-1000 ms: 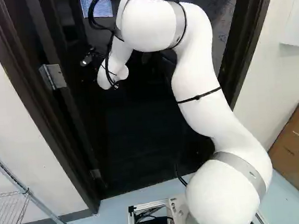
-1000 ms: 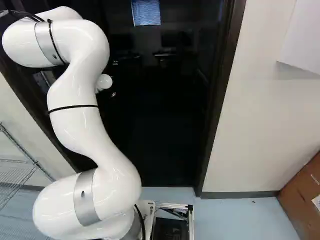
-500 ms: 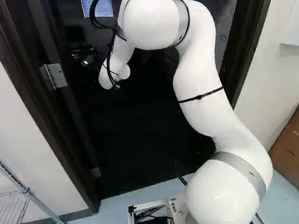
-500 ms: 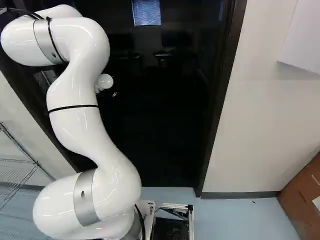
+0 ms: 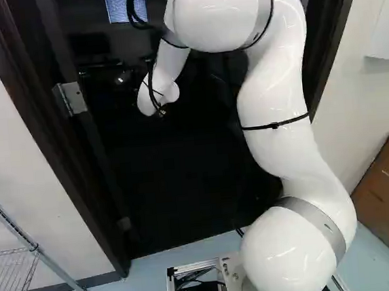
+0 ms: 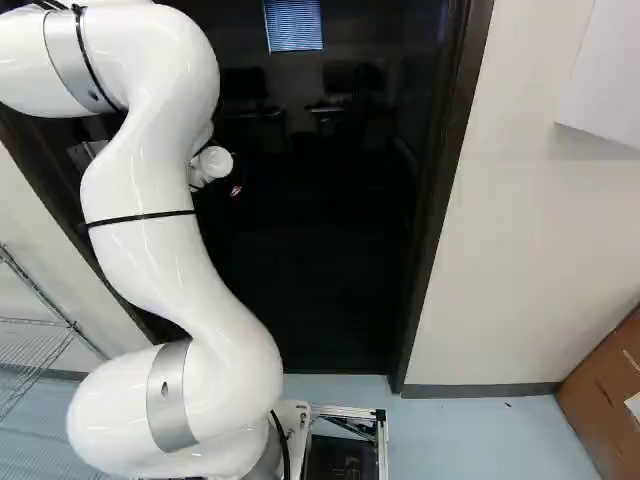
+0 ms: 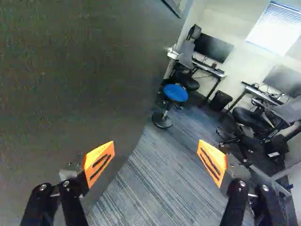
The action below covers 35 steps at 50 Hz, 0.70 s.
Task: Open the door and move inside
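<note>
Wrist view: the door [image 7: 70, 84] stands ahead of and beside the claw [image 7: 156, 142].

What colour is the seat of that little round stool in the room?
Bright blue; the stool seat shows best in the wrist view.

The striped carpet [image 7: 146, 188] bears a stool [image 7: 175, 92] and bin [image 7: 219, 100]; the pale floor [image 6: 470, 430], a cardboard box [image 5: 381, 187].
</note>
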{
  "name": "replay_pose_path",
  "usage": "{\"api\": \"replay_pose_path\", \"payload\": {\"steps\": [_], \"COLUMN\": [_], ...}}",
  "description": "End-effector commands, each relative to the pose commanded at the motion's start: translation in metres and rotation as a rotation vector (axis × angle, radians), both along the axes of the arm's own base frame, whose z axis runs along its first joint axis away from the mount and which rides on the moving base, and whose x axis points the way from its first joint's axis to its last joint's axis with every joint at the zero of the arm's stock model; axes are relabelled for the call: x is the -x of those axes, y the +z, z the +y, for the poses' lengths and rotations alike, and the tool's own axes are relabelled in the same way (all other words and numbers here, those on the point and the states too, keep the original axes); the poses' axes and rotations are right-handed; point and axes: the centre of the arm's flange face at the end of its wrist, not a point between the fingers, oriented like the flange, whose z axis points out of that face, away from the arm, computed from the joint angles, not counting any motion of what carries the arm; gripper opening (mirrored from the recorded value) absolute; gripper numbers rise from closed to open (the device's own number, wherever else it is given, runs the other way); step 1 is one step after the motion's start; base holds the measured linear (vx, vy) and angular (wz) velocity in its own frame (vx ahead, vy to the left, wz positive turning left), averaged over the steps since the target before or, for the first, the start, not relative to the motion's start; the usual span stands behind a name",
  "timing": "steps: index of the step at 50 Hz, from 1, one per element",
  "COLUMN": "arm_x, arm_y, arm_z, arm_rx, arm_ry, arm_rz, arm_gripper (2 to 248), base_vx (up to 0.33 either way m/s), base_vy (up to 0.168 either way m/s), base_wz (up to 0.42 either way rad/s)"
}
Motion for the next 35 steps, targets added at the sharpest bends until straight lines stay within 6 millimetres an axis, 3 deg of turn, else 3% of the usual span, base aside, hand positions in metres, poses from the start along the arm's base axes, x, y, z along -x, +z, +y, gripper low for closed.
{"api": "replay_pose_path", "payload": {"steps": [35], "arm_x": [0.064], "arm_y": [0.008], "arm_z": [-0.045], "arm_rx": [-0.005], "arm_ry": [-0.054], "arm_rz": [0.046], "arm_gripper": [247], "base_vx": [0.000], "base_vy": [0.000], "base_wz": [0.000]}}
